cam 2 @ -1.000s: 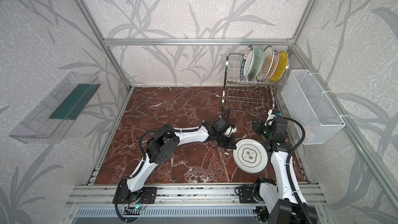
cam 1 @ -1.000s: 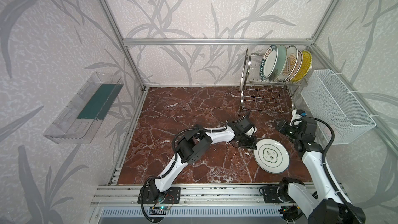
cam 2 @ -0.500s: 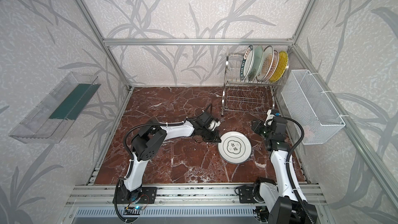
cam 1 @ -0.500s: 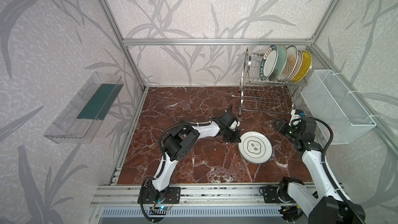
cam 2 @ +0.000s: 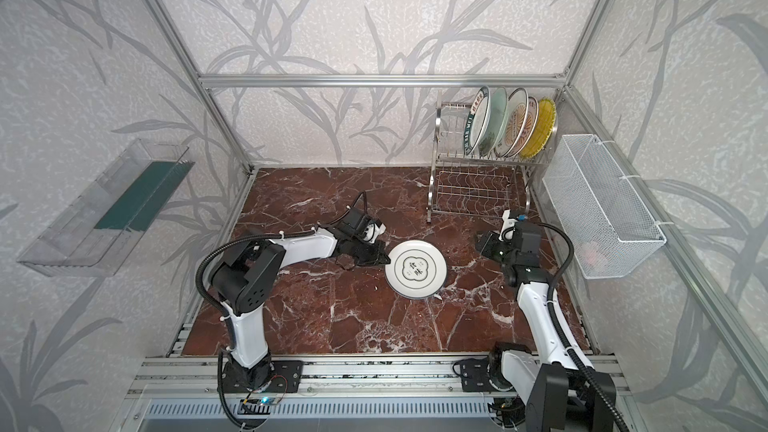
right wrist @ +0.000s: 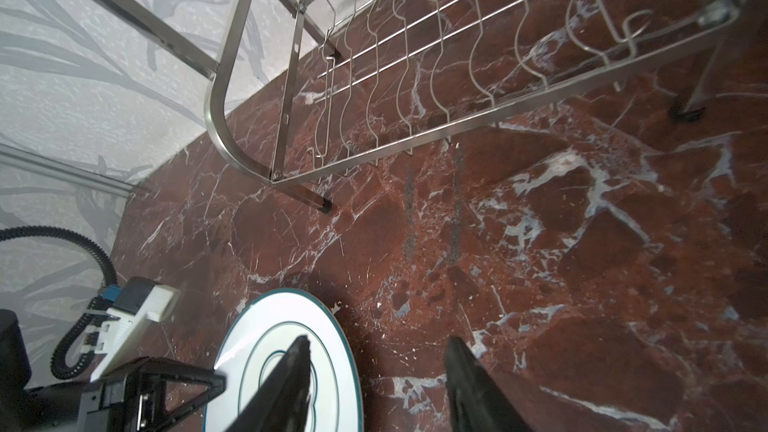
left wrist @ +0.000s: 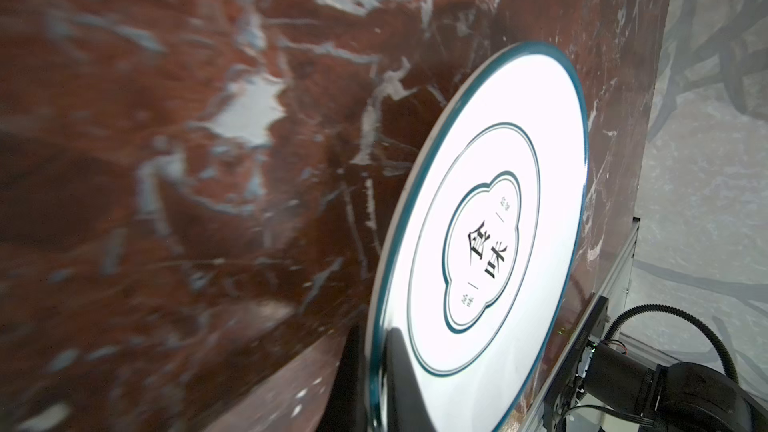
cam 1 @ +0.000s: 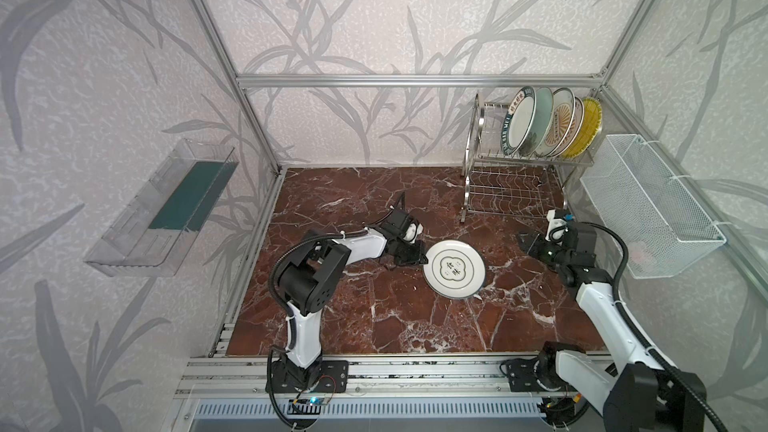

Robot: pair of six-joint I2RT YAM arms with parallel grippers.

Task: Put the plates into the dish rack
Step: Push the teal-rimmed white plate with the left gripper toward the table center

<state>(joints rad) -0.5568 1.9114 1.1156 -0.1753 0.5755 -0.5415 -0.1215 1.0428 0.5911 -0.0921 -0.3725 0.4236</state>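
White plate point(cam 1: 455, 270), teal rim, cloud emblem, frame centre; left gripper point(cam 1: 420, 258) pinching its edge. Right gripper point(right wrist: 376, 351) half-spread, empty.

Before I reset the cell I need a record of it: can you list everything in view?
dish rack: one, shiny steel, back right of table, lower tier empty
racked plates: five (teal-rimmed white, pale green, two orange sunburst, yellow), upright in upper tier
emblem plate: one, white with teal rim, near table middle
mesh basket: one, white, on right wall
clear tray: one, transparent with green insert, on left wall
table: one, red-brown marble
left claw: one, black, shut on emblem plate's rim
right claw: one, black, open, empty, right of emblem plate
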